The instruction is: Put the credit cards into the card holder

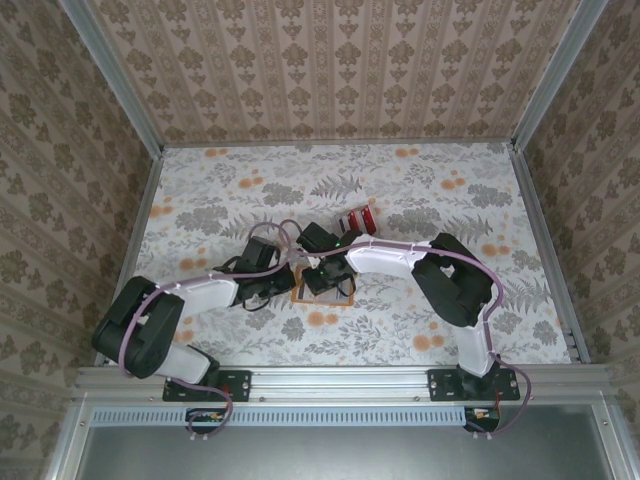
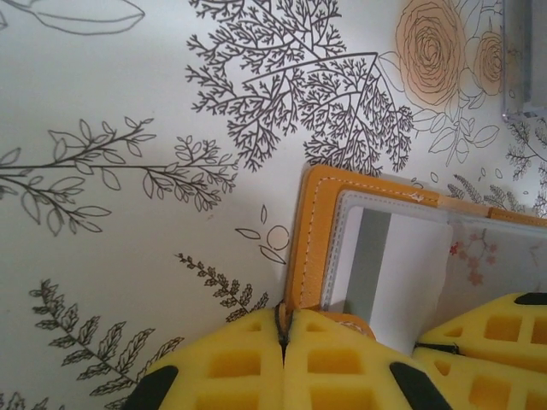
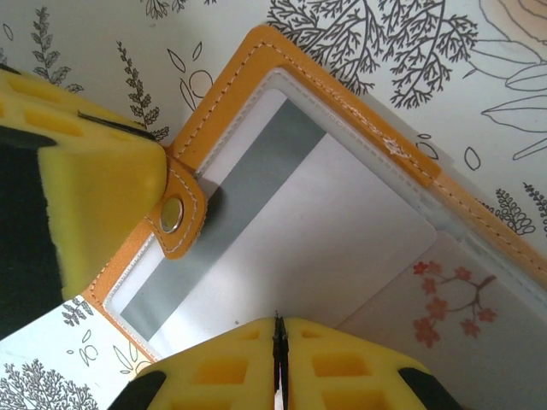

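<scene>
Top view: the card holder [image 1: 322, 298] lies on the surface [image 1: 450, 200] where both arms meet, with red credit cards [image 1: 358, 218] beyond. Left wrist: the left claw [image 2: 283, 329] is clenched on its clasp corner. Right wrist: the right claw [image 3: 275, 329], clenched, seems to pinch a whitish card [image 3: 291, 248], long axis pointing ahead-right along its grey stripe. No writing is legible.

Top: high at the near edge, looking down over the whole table [image 1: 220, 200].
Wrists: close, facing down; both share the holder [image 2: 312, 231].

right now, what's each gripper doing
left gripper: shut on the clasp edge of the orange leather card holder.
right gripper: shut, apparently pinching the white grey-striped plastic card.
</scene>
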